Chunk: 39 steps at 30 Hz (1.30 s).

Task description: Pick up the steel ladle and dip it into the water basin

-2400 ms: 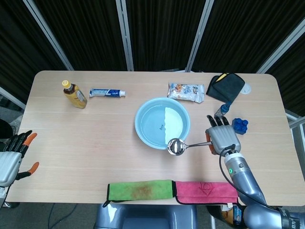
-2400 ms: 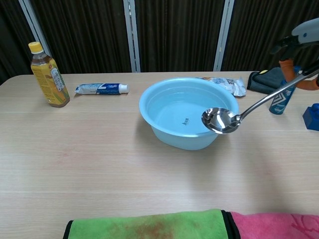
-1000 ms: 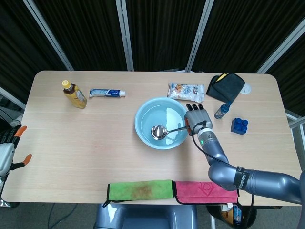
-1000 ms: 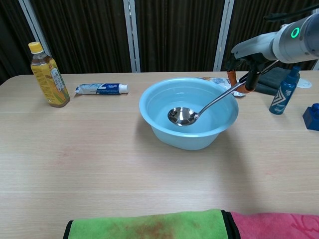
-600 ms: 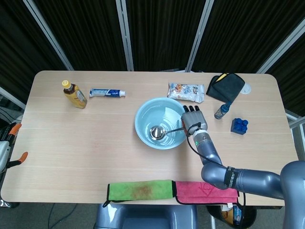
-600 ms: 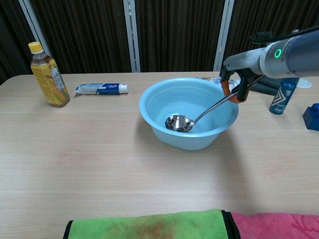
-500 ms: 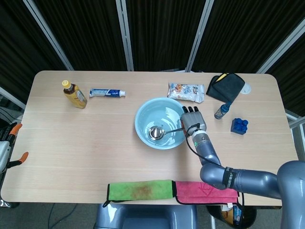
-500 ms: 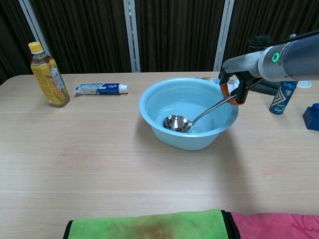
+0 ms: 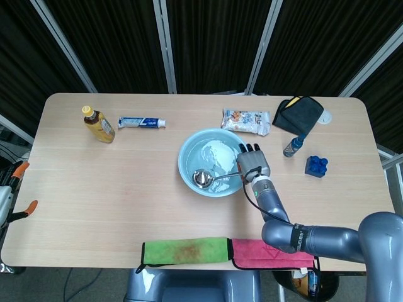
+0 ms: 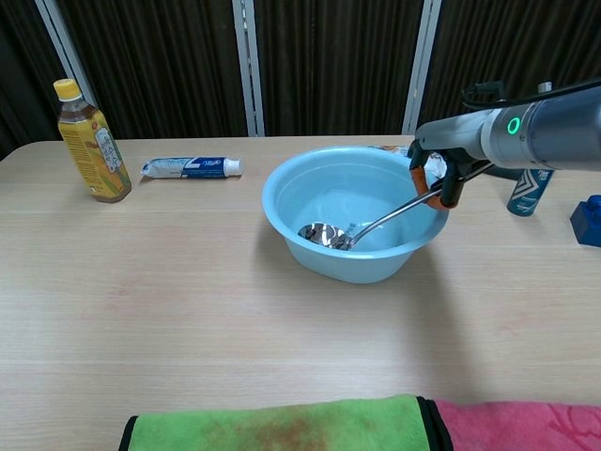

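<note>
While our right hand (image 10: 439,178) is gripping the steel ladle (image 10: 366,225) handle just over the water basin (image 10: 282,209) rim, its bowl is sitting low inside, probably wetted; we are easing down without knocking the wall. Our left hand (image 9: 12,195) is open and empty.

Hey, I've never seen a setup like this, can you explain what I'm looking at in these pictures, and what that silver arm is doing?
This is a two-armed robot with finger hands, working at a wooden table. One picture looks down from its head, the other looks forward from its chest. Its right hand holds a steel ladle with the bowl end down in a light blue water basin. The left hand waits at the table's edge, barely in view. Also lying around: a tea bottle, a toothpaste tube, and green and pink cloths.
</note>
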Each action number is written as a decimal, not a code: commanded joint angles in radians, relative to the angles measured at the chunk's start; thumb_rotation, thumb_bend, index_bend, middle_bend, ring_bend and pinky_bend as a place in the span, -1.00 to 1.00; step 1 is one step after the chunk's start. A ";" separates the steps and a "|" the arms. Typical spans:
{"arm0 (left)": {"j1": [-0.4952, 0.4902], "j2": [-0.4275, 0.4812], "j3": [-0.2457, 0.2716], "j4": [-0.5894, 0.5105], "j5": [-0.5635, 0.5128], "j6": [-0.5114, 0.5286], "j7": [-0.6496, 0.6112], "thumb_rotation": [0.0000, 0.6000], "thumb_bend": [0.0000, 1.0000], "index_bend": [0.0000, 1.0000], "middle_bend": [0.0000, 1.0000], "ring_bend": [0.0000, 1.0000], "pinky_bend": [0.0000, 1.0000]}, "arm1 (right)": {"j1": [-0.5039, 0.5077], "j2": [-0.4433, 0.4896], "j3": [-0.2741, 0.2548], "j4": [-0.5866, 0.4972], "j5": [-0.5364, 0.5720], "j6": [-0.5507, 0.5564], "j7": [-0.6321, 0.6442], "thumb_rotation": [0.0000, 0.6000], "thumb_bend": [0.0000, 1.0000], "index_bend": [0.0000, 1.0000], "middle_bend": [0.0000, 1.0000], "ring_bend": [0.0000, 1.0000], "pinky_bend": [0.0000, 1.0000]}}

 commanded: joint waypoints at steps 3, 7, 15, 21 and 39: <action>0.001 0.005 0.006 0.000 0.013 0.000 -0.012 1.00 -0.37 -1.00 -1.00 -1.00 -1.00 | -0.005 0.000 -0.008 -0.010 -0.003 0.014 0.000 1.00 0.55 0.38 -0.94 -1.00 -1.00; 0.001 0.005 0.008 0.001 0.018 0.001 -0.017 1.00 -0.36 -1.00 -1.00 -1.00 -1.00 | -0.007 0.002 -0.008 -0.019 -0.007 0.018 0.003 1.00 0.55 0.38 -0.94 -1.00 -1.00; 0.000 0.007 0.012 -0.004 0.023 -0.001 -0.009 1.00 -0.25 -1.00 -1.00 -1.00 -1.00 | -0.010 0.009 -0.013 -0.036 -0.018 0.021 0.006 1.00 0.55 0.38 -0.94 -1.00 -1.00; 0.002 0.006 0.011 -0.004 0.025 0.006 -0.012 1.00 -0.25 -1.00 -1.00 -1.00 -1.00 | -0.014 0.012 -0.015 -0.041 -0.024 0.019 0.013 1.00 0.55 0.38 -0.93 -1.00 -1.00; 0.003 0.010 0.014 -0.003 0.036 0.012 -0.028 1.00 -0.25 -1.00 -1.00 -1.00 -1.00 | 0.022 0.154 0.051 -0.246 0.047 0.096 -0.014 1.00 0.55 0.38 -0.93 -1.00 -1.00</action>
